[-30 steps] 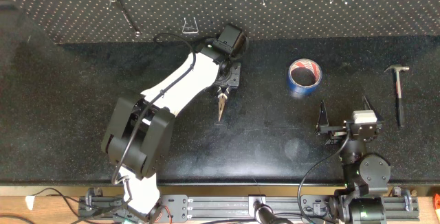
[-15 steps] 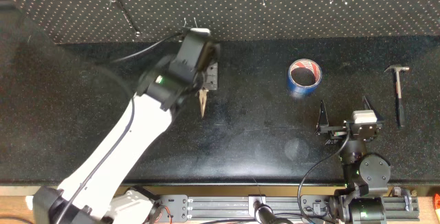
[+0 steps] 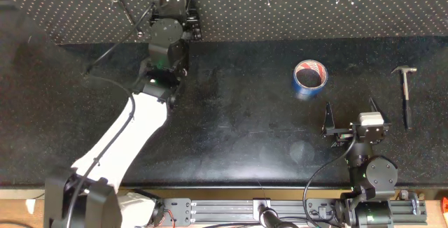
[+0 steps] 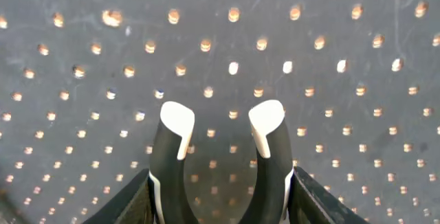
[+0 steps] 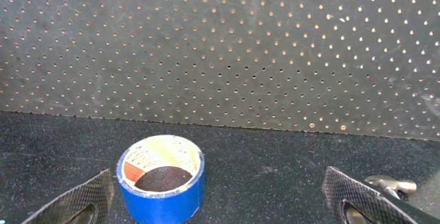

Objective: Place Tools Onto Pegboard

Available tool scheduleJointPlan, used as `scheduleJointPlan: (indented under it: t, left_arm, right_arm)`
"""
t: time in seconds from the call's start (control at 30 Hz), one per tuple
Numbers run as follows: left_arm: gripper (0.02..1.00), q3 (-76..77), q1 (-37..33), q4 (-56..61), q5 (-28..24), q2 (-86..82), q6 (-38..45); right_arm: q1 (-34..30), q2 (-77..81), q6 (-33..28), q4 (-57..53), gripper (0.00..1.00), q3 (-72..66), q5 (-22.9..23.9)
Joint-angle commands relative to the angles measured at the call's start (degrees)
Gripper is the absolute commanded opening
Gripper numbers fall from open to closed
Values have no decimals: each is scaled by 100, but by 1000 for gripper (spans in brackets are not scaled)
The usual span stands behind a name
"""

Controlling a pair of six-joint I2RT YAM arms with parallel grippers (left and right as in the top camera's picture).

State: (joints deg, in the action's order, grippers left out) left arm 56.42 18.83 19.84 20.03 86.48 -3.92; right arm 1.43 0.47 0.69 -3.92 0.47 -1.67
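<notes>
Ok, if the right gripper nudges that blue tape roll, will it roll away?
Probably not: the tape roll sits flat, hole up, so it should slide. Its hollow core suggests it is light. Tipped on edge, it would likely roll.

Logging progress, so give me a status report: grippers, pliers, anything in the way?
Left gripper shut on pliers, handles facing pegboard. Right gripper open, well above table. Tape roll, hammer lie apart on table, nothing blocking.

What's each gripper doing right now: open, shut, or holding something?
Left gripper: closed on the pliers, whose handles point at the pegboard.
Right gripper: open, holding nothing.
</notes>
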Motion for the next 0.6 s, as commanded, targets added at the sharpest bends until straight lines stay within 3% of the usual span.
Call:
scheduleJointPlan:
  t: [0.03, 0.6]
  left_arm:
    - [27, 96, -15, 623, 31, 433, 142]
    - [27, 96, -46, 1432, 33, 1043, 142]
  right_arm:
    - [-13, -39, -79, -15, 991, -24, -33]
    - [-13, -42, -79, -15, 991, -24, -33]
